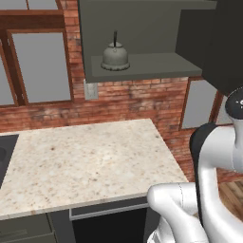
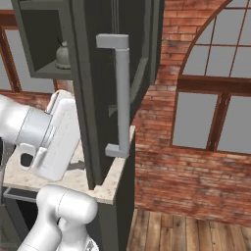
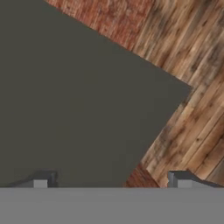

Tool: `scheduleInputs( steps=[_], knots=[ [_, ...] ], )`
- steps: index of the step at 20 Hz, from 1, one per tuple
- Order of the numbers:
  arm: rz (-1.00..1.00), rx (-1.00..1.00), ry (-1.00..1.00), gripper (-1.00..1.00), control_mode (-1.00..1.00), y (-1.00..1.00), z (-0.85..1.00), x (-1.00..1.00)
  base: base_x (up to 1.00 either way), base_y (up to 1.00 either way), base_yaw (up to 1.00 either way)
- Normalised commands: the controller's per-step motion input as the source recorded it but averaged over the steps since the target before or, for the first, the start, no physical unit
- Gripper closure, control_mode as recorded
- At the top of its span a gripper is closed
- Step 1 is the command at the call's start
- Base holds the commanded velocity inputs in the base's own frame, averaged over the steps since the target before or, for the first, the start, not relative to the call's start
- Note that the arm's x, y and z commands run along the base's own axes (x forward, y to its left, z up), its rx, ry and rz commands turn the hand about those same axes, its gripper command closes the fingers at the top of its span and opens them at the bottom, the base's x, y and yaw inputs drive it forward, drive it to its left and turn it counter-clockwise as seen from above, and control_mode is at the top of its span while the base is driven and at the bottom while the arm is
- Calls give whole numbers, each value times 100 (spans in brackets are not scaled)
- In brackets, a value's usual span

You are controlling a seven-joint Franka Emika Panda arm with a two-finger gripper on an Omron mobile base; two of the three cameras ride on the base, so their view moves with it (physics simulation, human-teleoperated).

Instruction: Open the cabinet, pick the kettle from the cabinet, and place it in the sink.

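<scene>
The cabinet (image 1: 142,66) hangs open at the top of the left base view, its door (image 2: 105,98) swung out toward the cameras; in the right base view the door fills the upper centre, with the bar handle (image 2: 121,95) running vertically down it. The kettle (image 1: 115,56) sits upright on the shelf, top centre of the left base view, handle arching straight up; in the right base view just a sliver of it peeks past the door edge at upper left.

In the hand view the gripper (image 3: 111,181) shows two tips low in the frame, spread apart with nothing between them, facing a flat dark panel and wood floor beyond. So the hand seems to look away from the shelf, and the kettle likely lies above it, on the other side of the door.

The sink's corner (image 1: 5,154) shows at the left edge of the left base view, across the counter (image 1: 90,161).

No writing or labels are readable.
</scene>
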Motion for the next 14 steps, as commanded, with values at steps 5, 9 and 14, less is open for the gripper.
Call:
scheduleInputs(
  steps=[5, 9, 14],
  knots=[
    [3, 0, 0, -100, -100, -48, 4, -13, 0, 0, 0],
    [10, 0, 1, -100, -100, -43, 5, -9, 0, 0, 0],
    [21, -1, 11, -100, -100, -4, 4, 0, 0, 0, 0]
  ],
)
